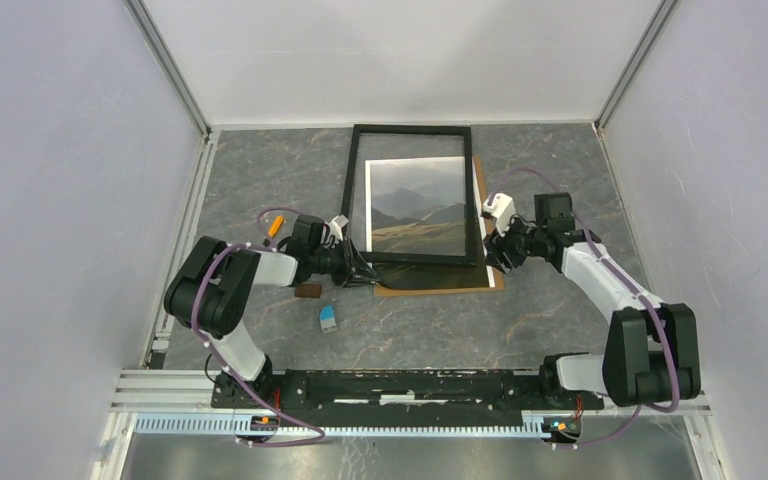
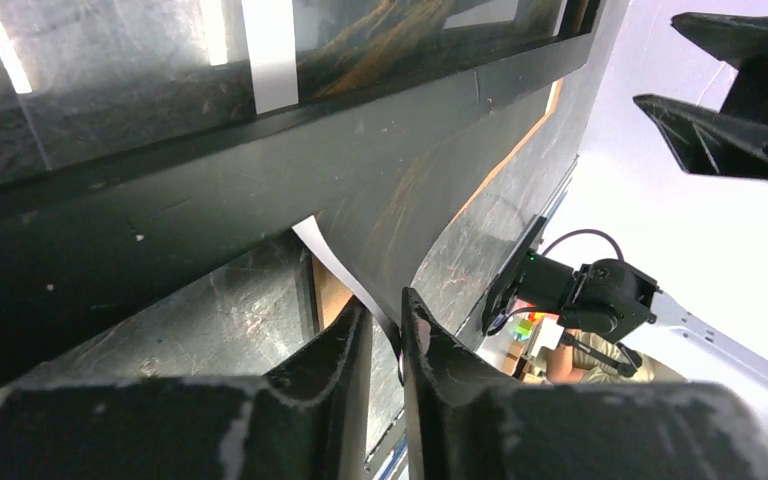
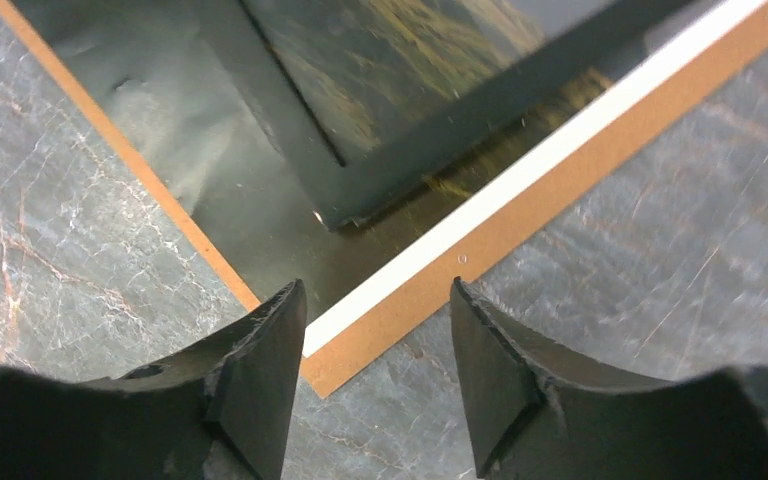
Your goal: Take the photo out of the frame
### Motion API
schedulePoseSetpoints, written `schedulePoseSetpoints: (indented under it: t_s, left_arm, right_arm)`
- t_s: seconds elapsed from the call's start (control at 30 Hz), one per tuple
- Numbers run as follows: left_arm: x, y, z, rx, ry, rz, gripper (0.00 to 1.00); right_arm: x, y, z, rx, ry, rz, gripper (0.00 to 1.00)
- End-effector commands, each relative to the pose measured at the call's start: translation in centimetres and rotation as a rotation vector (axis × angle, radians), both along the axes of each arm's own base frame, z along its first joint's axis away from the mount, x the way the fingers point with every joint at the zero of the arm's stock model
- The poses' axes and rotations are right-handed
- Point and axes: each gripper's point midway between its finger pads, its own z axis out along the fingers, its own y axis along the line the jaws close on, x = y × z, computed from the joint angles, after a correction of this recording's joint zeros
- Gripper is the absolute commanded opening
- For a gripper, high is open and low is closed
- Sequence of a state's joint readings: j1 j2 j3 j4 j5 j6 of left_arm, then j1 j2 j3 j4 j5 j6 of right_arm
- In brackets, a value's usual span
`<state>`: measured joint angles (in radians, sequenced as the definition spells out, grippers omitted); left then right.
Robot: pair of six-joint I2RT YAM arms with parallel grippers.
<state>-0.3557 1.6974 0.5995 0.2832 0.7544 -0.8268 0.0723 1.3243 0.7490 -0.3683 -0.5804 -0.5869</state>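
Observation:
The frame, black-edged with glossy glass, lies flat at the back middle of the table. The photo, a hill landscape, shows through the glass, and its white border sticks out on the right over the brown backing board. My left gripper is at the frame's near left corner. In the left wrist view its jaws stand narrow on a corner of the photo, which curves up as a thin dark sheet. My right gripper hangs open over the board's near right corner, holding nothing.
A small brown block and a small blue-and-white thing lie on the grey marbled table near the left arm. White walls close in the back and both sides.

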Motion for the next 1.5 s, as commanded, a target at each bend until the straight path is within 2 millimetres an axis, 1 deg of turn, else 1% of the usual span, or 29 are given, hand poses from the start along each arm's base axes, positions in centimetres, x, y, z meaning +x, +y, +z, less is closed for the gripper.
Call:
schedulePoseSetpoints:
  t_s: [0.0, 0.07, 0.23, 0.3, 0.33, 0.43, 0.57, 0.7, 0.77, 0.87, 0.93, 1.03, 1.1, 1.13, 1.17, 1.2, 1.23, 1.3, 1.37, 1.4, 1.43, 1.47]
  left_arm:
    - [0.6, -0.8, 1.9, -0.054, -0.007, -0.010, 0.16]
    - [0.4, -0.8, 2.3, -0.061, 0.010, -0.005, 0.03]
    - [-0.1, -1.0, 4.2, -0.119, 0.079, -0.001, 0.02]
    - [-0.5, -1.1, 5.0, -0.144, 0.096, -0.008, 0.02]
    - [-0.6, -1.2, 5.3, -0.153, 0.105, -0.008, 0.02]
    - [-1.0, -1.2, 6.0, -0.168, 0.117, -0.016, 0.02]
    - [-1.5, -1.1, 6.6, -0.180, 0.137, -0.017, 0.02]
    - [-1.8, -1.1, 6.9, -0.186, 0.152, -0.019, 0.02]
    - [-2.0, -1.1, 7.1, -0.195, 0.158, -0.028, 0.02]
    - [-2.3, -1.2, 7.4, -0.207, 0.164, -0.045, 0.02]
    - [-2.6, -1.2, 7.7, -0.217, 0.170, -0.059, 0.02]
    - [-3.2, -1.2, 8.4, -0.241, 0.165, -0.089, 0.02]
    - [-3.6, -1.1, 8.8, -0.245, 0.161, -0.099, 0.02]
    - [-3.8, -1.1, 9.0, -0.251, 0.154, -0.107, 0.02]
    - [-3.9, -1.1, 9.2, -0.254, 0.147, -0.112, 0.03]
    - [-3.9, -1.1, 9.5, -0.258, 0.135, -0.118, 0.09]
    - [-3.9, -1.1, 9.9, -0.264, 0.116, -0.127, 0.18]
    - [-3.8, -1.2, 11.0, -0.275, 0.077, -0.144, 0.47]
    - [-3.4, -1.0, 12.3, -0.268, 0.025, -0.160, 0.70]
    - [-3.3, -0.8, 12.6, -0.250, 0.005, -0.167, 0.85]
    - [-2.9, -0.4, 13.2, -0.235, -0.021, -0.168, 0.96]
    - [-2.7, 0.0, 13.7, -0.219, -0.049, -0.170, 1.00]
  right_arm:
    - [1.4, 1.2, 4.0, -0.111, -0.217, 0.127, 0.63]
    - [1.2, 2.3, 5.0, -0.130, -0.276, 0.177, 0.64]
    - [-1.0, 5.8, 5.1, -0.162, -0.354, 0.295, 0.64]
    - [-2.3, 7.2, 4.4, -0.171, -0.372, 0.343, 0.64]
    - [-2.7, 7.8, 4.3, -0.177, -0.390, 0.361, 0.63]
    - [-4.5, 9.4, 3.1, -0.213, -0.420, 0.434, 0.63]
    - [-5.7, 10.6, 1.5, -0.264, -0.418, 0.493, 0.62]
    - [-6.9, 11.7, 0.7, -0.297, -0.452, 0.541, 0.62]
    - [-6.9, 11.9, 0.2, -0.339, -0.482, 0.537, 0.62]
    - [-6.2, 11.8, 0.1, -0.404, -0.537, 0.511, 0.58]
    - [-5.6, 11.6, 0.1, -0.439, -0.565, 0.481, 0.51]
    - [-5.1, 11.1, 0.1, -0.478, -0.571, 0.459, 0.34]
    - [-5.2, 11.1, 0.2, -0.481, -0.562, 0.458, 0.15]
    - [-5.2, 11.2, 0.5, -0.473, -0.554, 0.457, 0.02]
    - [-5.4, 11.3, 0.9, -0.464, -0.548, 0.456, 0.00]
    - [-5.5, 11.6, 1.4, -0.445, -0.549, 0.461, 0.00]
    - [-5.8, 11.7, 1.8, -0.433, -0.544, 0.474, 0.00]
    - [-6.1, 12.1, 3.2, -0.399, -0.550, 0.487, 0.00]
    - [-6.5, 12.5, 4.4, -0.377, -0.548, 0.511, 0.00]
    - [-6.7, 12.4, 4.9, -0.375, -0.544, 0.520, 0.00]
    - [-6.7, 12.5, 5.6, -0.373, -0.548, 0.523, 0.00]
    - [-6.7, 12.5, 6.4, -0.375, -0.555, 0.527, 0.00]
